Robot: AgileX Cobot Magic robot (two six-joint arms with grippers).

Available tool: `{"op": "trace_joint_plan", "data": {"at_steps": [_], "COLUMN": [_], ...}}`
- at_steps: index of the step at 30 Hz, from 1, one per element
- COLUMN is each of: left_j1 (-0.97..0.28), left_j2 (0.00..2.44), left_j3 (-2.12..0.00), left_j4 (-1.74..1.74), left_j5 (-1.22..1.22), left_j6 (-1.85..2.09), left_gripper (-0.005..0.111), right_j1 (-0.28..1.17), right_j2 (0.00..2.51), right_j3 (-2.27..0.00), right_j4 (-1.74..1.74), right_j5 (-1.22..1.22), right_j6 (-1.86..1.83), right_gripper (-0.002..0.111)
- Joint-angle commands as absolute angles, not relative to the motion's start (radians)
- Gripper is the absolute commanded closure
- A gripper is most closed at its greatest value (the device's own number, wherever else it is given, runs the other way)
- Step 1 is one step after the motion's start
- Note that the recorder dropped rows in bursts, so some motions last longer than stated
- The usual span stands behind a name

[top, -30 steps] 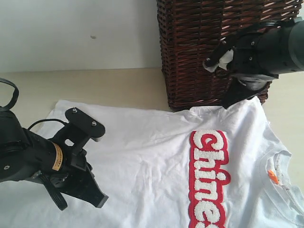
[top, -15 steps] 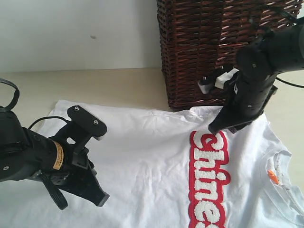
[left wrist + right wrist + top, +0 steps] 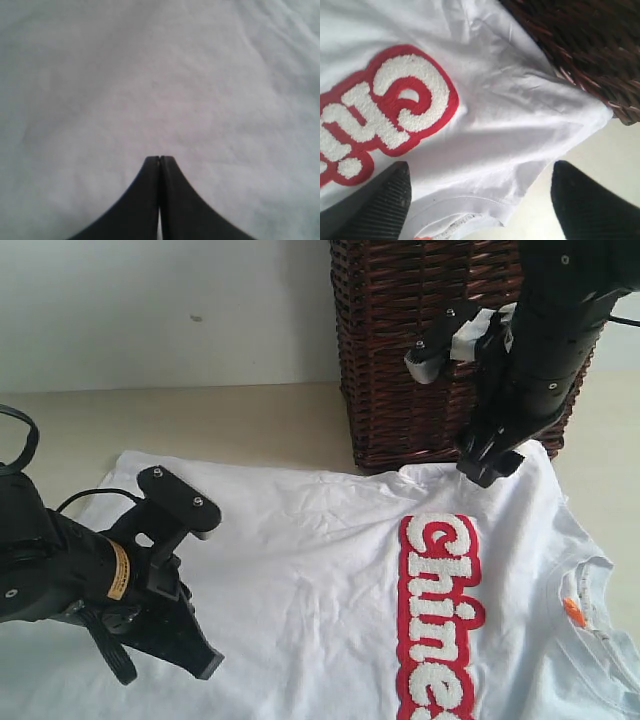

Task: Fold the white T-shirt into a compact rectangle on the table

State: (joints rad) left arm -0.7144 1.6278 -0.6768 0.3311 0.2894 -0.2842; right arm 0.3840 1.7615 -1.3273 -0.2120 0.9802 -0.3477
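A plain white wall [image 3: 150, 310] backs the wide, pale beige surface [image 3: 240, 425]. The white T-shirt [image 3: 320, 570] lies spread out on it with the red-edged lettering [image 3: 438, 610] facing up and one edge against a dark wicker basket [image 3: 400, 350]. The left jaws are clenched, empty, over plain cloth; the right jaws are released, held apart above the shirt's corner beside the basket.
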Motion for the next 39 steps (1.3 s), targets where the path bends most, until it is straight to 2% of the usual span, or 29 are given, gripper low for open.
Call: {"op": "trace_joint_plan", "data": {"at_steps": [1,4,7,12,18,26,32,39], "left_j1": [-0.717,-0.717,-0.717,-0.717,-0.717,-0.717,-0.717,-0.717], "left_j2": [1.619,1.619,1.619,1.619,1.619,1.619,1.619,1.619], "left_j3": [-0.675,-0.675,-0.675,-0.675,-0.675,-0.675,-0.675,-0.675], "left_j4": [0.325,0.325,0.325,0.325,0.327,0.329,0.329,0.329], "left_j5": [0.300,0.300,0.302,0.305,0.308,0.308,0.301,0.300], "left_j6": [-0.291,-0.291,-0.291,-0.291,-0.286,-0.287,-0.280,-0.269], "left_gripper": [0.107,0.107,0.107,0.107,0.107,0.107,0.107,0.107], "right_j1": [0.395,0.395,0.395,0.357,0.268,0.128,0.119,0.119], "right_j2": [1.758,1.761,1.761,1.761,1.761,1.761,1.776,1.881], "right_j3": [-1.337,-1.320,-1.313,-1.179,-1.040,-0.921,-0.883,-0.881], "right_j4": [-0.169,-0.168,-0.216,-0.236,-0.114,-0.079,-0.026,-0.128], "right_j5": [1.024,1.056,1.042,1.220,1.195,0.977,0.778,0.792], "right_j6": [-0.445,-0.618,-0.633,-0.921,-1.184,-1.159,-1.171,-1.124], "right_gripper": [0.035,0.031,0.003,0.003,0.003,0.003,0.003,0.003]}}
